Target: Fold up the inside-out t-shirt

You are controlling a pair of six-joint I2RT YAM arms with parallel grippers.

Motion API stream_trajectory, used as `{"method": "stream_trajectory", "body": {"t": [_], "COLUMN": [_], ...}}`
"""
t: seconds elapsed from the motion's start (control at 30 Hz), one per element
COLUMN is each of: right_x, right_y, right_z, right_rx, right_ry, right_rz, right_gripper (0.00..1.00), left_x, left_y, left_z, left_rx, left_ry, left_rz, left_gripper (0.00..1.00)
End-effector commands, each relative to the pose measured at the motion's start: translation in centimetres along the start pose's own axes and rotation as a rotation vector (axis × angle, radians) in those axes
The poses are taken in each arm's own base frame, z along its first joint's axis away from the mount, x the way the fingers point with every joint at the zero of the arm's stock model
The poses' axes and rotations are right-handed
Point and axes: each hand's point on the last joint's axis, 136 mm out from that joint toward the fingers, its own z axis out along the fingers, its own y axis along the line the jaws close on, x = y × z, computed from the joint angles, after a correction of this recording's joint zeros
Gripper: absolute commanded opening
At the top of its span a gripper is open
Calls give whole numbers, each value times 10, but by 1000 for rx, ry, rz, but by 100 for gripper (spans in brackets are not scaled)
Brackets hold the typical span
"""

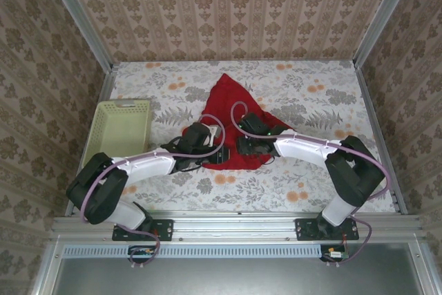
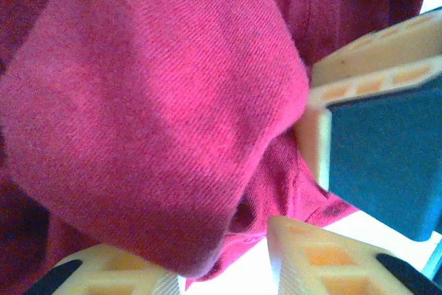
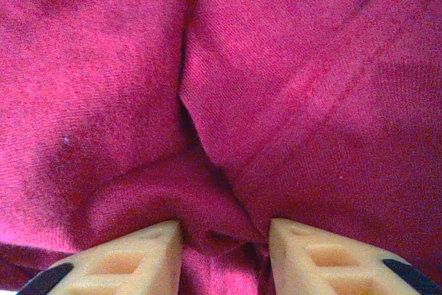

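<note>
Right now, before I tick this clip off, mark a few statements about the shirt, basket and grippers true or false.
1. The shirt lies spread flat. False: it is bunched in a heap on the table.
2. The basket stands left of the shirt. True.
3. The right gripper pinches a fold of shirt. True.
4. The left gripper is over the basket. False: it is at the shirt.
</note>
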Motion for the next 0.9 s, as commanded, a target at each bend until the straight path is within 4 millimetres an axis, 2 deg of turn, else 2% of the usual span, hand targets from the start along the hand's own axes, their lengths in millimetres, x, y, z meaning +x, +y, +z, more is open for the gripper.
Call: {"method": "stream_trajectory", "body": {"t": [0.0,0.1,0.23,0.33,0.47,0.53,0.63,0.73,0.87], "right_x": [-31,-42,-47,-51,-50,-42,-30,-28,-29], "right_y": [2,-1,-4,-1,13,18,20,22,21], "right_z": [-10,-14,-22,-37,-57,-53,-37,-21,-2], "right_rx": [1,4,8,-13,-111,-149,-157,-155,-123], "right_ry": [-86,-98,-113,-126,-135,-111,-68,-42,-9], "right_rz": [10,6,3,6,2,-12,-30,-47,-66], "right_gripper": [28,13,3,0,0,12,23,39,47], "left_x": [8,10,9,4,-9,-14,-17,-18,-22], "left_y": [6,10,12,17,21,20,16,16,17], "left_z": [7,9,8,2,-3,-3,-2,1,2], "left_rx": [-12,-23,-44,-93,-141,-135,-108,-86,-55], "left_ry": [17,22,24,14,7,3,-5,-7,-19], "left_rz": [-7,-8,7,46,100,109,102,83,50], "left_gripper": [29,23,15,11,11,11,12,11,12]}}
